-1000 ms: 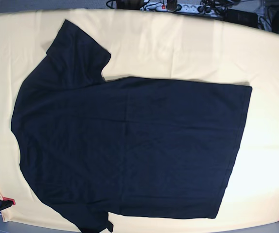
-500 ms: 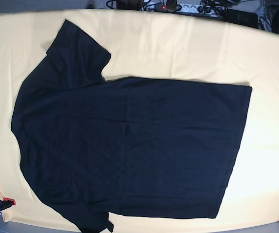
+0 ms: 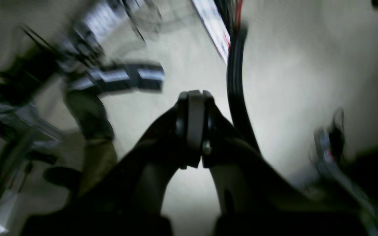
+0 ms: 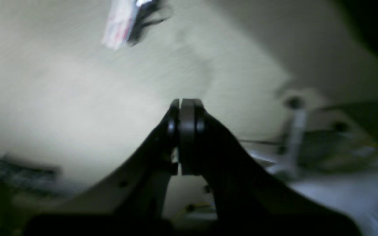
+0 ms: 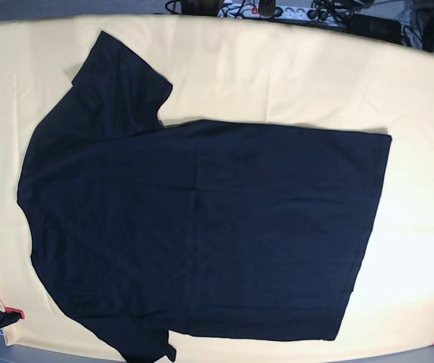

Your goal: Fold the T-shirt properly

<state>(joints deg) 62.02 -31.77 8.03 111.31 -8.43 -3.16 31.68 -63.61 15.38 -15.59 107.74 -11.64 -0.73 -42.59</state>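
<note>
Pale yellow cloth (image 5: 292, 68) covered the whole table, smooth and brightly lit, its far edge curving under a clutter of power strips and cables (image 5: 277, 10) at the back of the room. Small red clamps (image 5: 14, 313) pinned the cloth at the near corners, one on each side.

On that cloth the T-shirt (image 5: 202, 227) lay spread flat and unfolded, dark navy-black, turned sideways: shoulders toward the base view's left, straight hem toward its right. One sleeve pointed up to the far edge, the other reached the near edge of the table. Yellow cloth showed all round it except at the near sleeve.

Neither arm was over the table. Both wrist views were blurred and pointed away from the shirt at a pale floor or wall. The left gripper (image 3: 194, 98) had its jaws pressed together with nothing between them, a thick black cable (image 3: 236, 82) running just beside it. The right gripper (image 4: 185, 105) was likewise clenched on nothing, with dim, blurred equipment off to its side.
</note>
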